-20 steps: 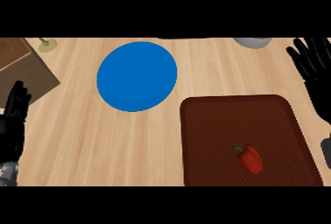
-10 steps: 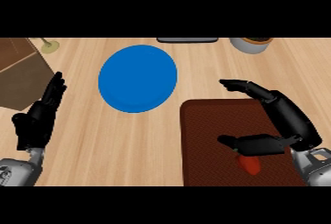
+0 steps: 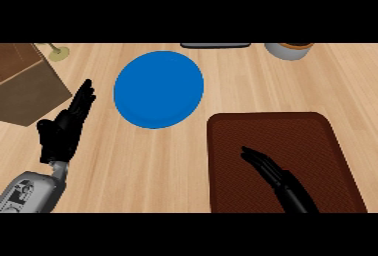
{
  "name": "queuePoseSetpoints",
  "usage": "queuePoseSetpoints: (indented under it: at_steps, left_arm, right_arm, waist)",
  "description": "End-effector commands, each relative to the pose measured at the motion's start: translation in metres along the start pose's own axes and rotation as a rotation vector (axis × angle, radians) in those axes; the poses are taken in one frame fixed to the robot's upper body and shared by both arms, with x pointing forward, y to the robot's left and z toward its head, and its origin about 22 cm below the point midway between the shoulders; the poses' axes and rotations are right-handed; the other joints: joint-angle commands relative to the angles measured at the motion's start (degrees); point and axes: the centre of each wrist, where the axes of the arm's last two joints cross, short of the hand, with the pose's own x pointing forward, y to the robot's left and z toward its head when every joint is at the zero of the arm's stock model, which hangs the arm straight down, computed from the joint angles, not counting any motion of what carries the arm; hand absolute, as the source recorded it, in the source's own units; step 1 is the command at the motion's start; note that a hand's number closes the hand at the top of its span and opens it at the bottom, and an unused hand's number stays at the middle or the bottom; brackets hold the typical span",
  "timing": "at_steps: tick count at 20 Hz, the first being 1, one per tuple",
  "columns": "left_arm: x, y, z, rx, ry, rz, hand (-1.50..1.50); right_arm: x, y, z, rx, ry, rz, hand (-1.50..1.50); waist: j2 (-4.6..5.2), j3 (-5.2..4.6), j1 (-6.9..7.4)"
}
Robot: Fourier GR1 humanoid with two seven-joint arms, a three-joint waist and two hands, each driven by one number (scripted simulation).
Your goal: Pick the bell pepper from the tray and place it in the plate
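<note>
My right hand [image 3: 275, 176] lies over the tray [image 3: 325, 135], fingers straight and pressed together, pointing up-left; the pepper is hidden, I can't tell where it sits. My left hand [image 3: 65, 127] rests open on the counter [image 3: 244, 80], left of the blue plate [image 3: 159, 89]

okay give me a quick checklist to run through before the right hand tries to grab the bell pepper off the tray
1. Bell pepper in sight: not ok; it shows nowhere on the tray, perhaps hidden under the hand.
2. Right hand over the tray: ok.
3. Right hand's fingers straight, nothing held: ok.
4. Blue plate free to receive: ok, nothing lies on it.
5. Left hand out of the way: ok, open at the view's left, off tray and plate.
</note>
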Motion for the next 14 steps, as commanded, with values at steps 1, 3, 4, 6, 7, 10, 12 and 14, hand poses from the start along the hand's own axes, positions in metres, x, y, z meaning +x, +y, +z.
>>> queuePoseSetpoints:
  at_steps: [1,3,4,6,7,10,12,14]
  left_arm:
    - [0.004,-0.013,-0.002,-0.022,0.009,-0.004,0.00]
    - [-0.001,0.009,-0.008,-0.017,0.012,-0.005,0.00]
    - [0.002,-0.013,-0.011,-0.024,0.012,-0.005,0.00]
    - [-0.002,-0.014,-0.011,-0.008,0.004,-0.017,0.00]
    - [0.005,-0.015,-0.022,-0.009,-0.005,-0.005,0.00]
    - [-0.002,-0.011,-0.008,-0.015,0.002,-0.012,0.00]
    - [0.002,0.013,-0.019,0.005,0.002,-0.022,0.00]
    - [-0.008,0.000,-0.012,-0.020,-0.005,0.003,0.00]
  right_arm:
    - [0.002,-0.025,0.028,-0.055,-0.059,0.148,-1.50]
    - [0.009,-0.045,0.026,-0.124,-0.097,0.157,-1.50]
    - [0.023,-0.049,0.030,-0.112,-0.088,0.173,-1.50]
    - [0.048,-0.077,0.025,-0.102,-0.047,0.244,-1.50]
    - [0.036,-0.077,0.027,-0.066,0.018,0.319,-1.50]
    - [0.042,-0.093,0.041,0.104,0.169,0.451,-1.50]
    - [0.063,-0.103,0.036,0.142,0.233,0.488,-1.50]
    - [0.070,-0.101,0.030,0.181,0.308,0.491,-1.50]
  waist:
    - [-0.14,0.02,0.00]
    - [-0.06,0.01,0.24]
    - [-0.07,0.00,0.18]
    - [-0.09,-0.07,0.02]
    - [0.01,-0.08,-0.13]
    - [-0.20,-0.19,-0.07]
    - [-0.09,-0.25,-0.10]
    - [0.07,-0.17,0.77]
